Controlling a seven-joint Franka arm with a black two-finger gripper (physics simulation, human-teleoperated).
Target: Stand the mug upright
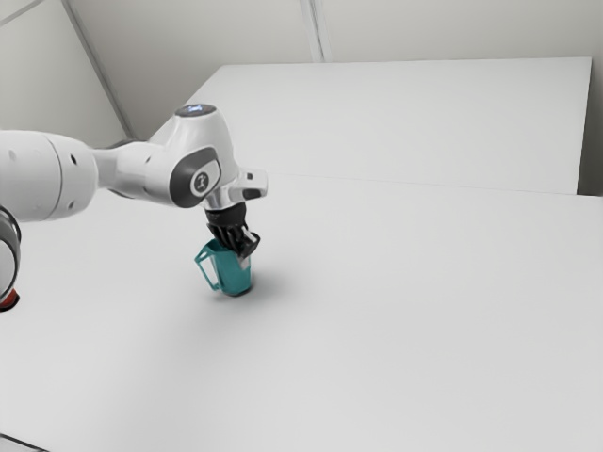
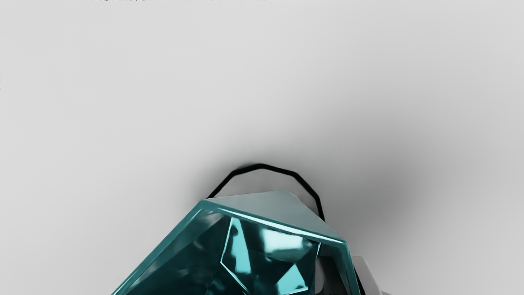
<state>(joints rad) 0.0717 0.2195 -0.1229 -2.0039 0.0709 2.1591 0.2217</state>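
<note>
Gripping the wall of the mug [image 1: 235, 274] with the fingers [image 1: 243, 261], closed on it from two sides. In the wrist view, holding one of the fingers [image 2: 365, 272] against the outside of the wall and reaching down inside the mouth with the other. Reaching down from above, with the hand [image 1: 195, 165] over the mug and touching it through the fingers only.

Looking down into a glossy teal interior and across an angular rim [image 2: 270, 223]. Making out a thin dark arc [image 2: 262, 166] just beyond the rim, close to the soft shadow on the tabletop. Seeing the mug mouth up, upright or nearly so, with its base at the tabletop [image 1: 405, 311]; cannot tell whether slightly tilted. Finding the handle [image 1: 205, 275] toward the exterior view's left.

Stretching the white arm [image 1: 71, 174] in from the exterior view's left. Noticing, farther out, a small red and black thing [image 1: 8, 300] at the exterior view's left edge, and a broad white surface [image 1: 405, 113] beyond the tabletop.
</note>
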